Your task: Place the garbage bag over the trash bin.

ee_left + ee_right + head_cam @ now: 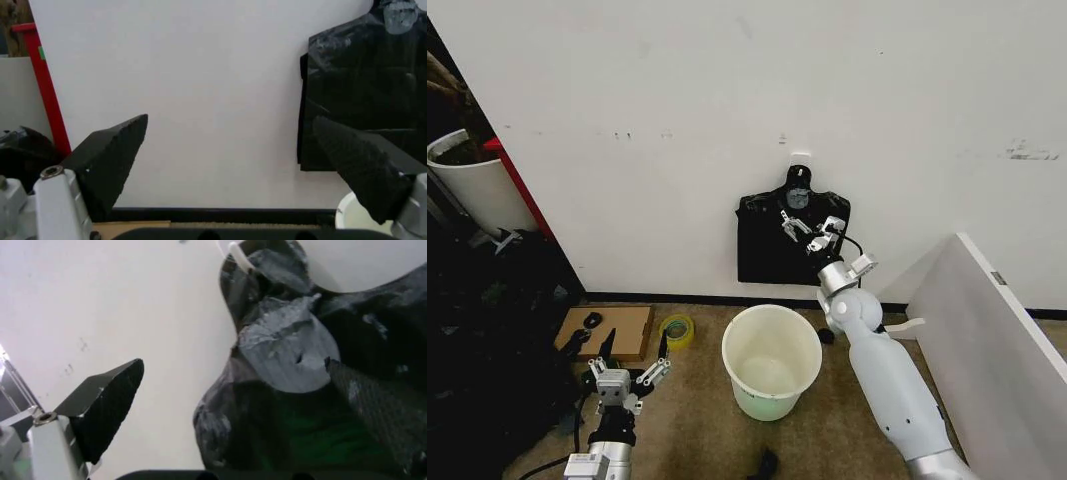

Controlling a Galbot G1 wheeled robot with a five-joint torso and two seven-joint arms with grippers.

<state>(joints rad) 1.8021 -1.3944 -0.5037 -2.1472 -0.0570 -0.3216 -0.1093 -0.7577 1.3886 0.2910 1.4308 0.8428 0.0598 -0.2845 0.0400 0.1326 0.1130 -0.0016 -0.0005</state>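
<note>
Right gripper is reaching up to the far wall, its fingers spread apart in front of the garbage bag, which is hanging flat against the wall from a small white hook. From the right wrist camera, the two dark fingertips are standing wide on either side of the bag's upper part, with nothing between them; whether either pad is actually touching the plastic is hard to tell. A greyish round patch is sitting near the bag's neck, and what it is cannot be made out. The bag's lower right corner is being covered by the right arm's wrist. The trash bin is standing upright on the floor just near of the bag and slightly left of the right arm, its mouth open and its inside bare; only a sliver of its rim is showing in the left wrist camera. Left gripper is hovering high at the near left, well apart from the bin, its fingers also open on nothing. Beyond it, a flat cardboard piece and a roll of yellow tape are lying by the skirting. A white board is leaning at the right, cut off by the frame, and a small dark object near the bottom edge is too cut off to identify.
</note>
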